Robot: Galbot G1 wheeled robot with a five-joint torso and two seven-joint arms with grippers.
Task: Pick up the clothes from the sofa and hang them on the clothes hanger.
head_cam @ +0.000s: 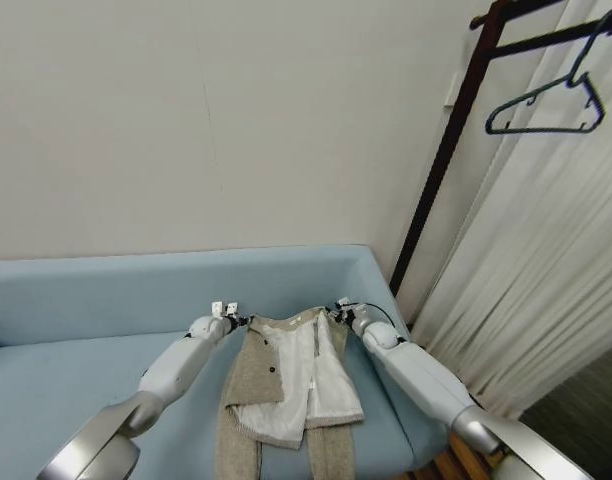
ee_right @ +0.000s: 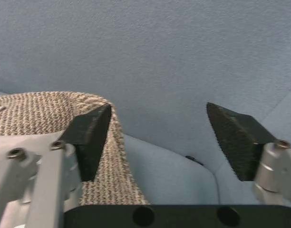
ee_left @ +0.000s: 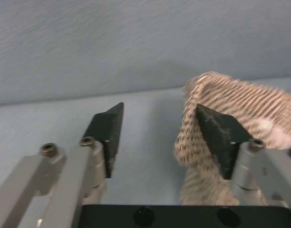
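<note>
A grey knitted cardigan point(head_cam: 286, 385) with a white lining lies spread open on the light blue sofa point(head_cam: 76, 300), its collar toward the backrest. My left gripper point(head_cam: 233, 318) is at the collar's left corner, open, with the knit shoulder point(ee_left: 231, 102) against one finger. My right gripper point(head_cam: 338, 310) is at the collar's right corner, open too, one black pad point(ee_right: 91, 137) resting on the knit point(ee_right: 36, 111). A dark clothes hanger point(head_cam: 546, 105) hangs from the dark wooden rack point(head_cam: 441, 160) at upper right.
The sofa's backrest point(ee_right: 150, 61) rises just behind both grippers. White curtains point(head_cam: 546, 270) hang to the right of the rack. A plain wall point(head_cam: 216, 120) stands behind the sofa, and dark floor point(head_cam: 586, 400) shows at lower right.
</note>
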